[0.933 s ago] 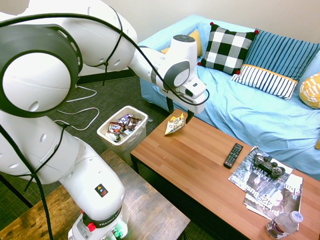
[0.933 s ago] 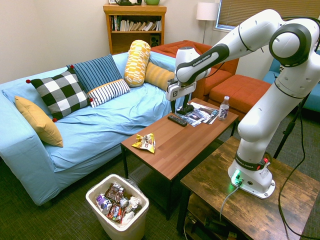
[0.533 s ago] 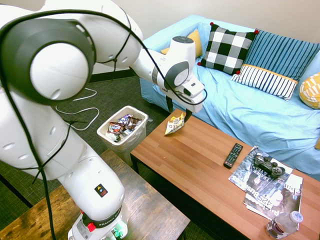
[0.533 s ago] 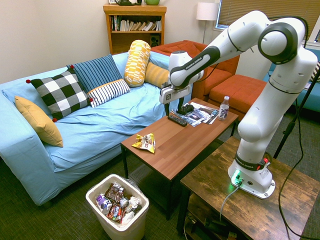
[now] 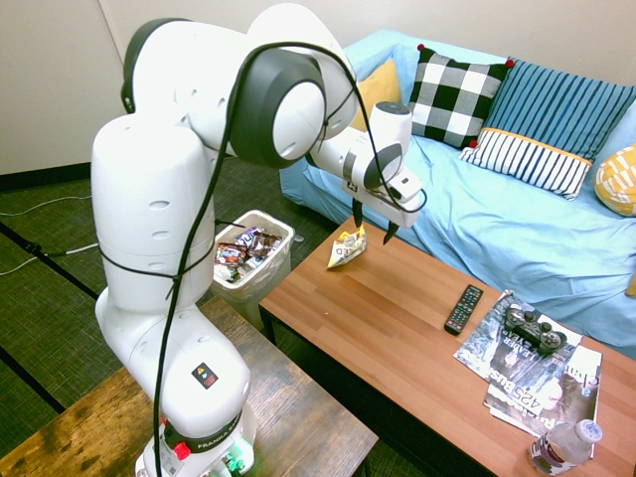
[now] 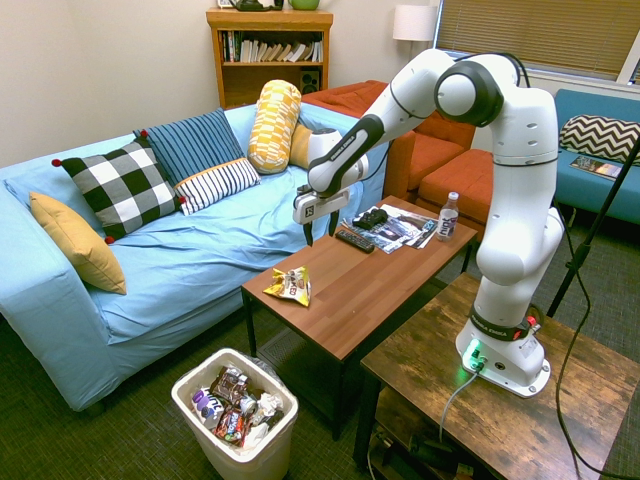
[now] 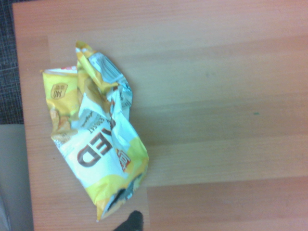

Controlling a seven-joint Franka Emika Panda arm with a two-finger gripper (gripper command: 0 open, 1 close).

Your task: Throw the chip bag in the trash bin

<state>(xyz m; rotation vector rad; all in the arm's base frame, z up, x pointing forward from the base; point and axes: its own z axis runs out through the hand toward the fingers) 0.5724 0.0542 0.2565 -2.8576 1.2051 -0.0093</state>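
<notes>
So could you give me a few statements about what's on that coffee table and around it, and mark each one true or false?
1. The chip bag lies on the coffee table. True.
2. The gripper is holding the chip bag. False: it hangs open above the table, and the bag lies apart from it.
3. The trash bin already has wrappers in it. True.
4. The trash bin stands on the coffee table. False: it stands on the floor by the table's end.
5. A remote control lies on the table. True.
6. The water bottle lies on the sofa. False: it stands on the table.
</notes>
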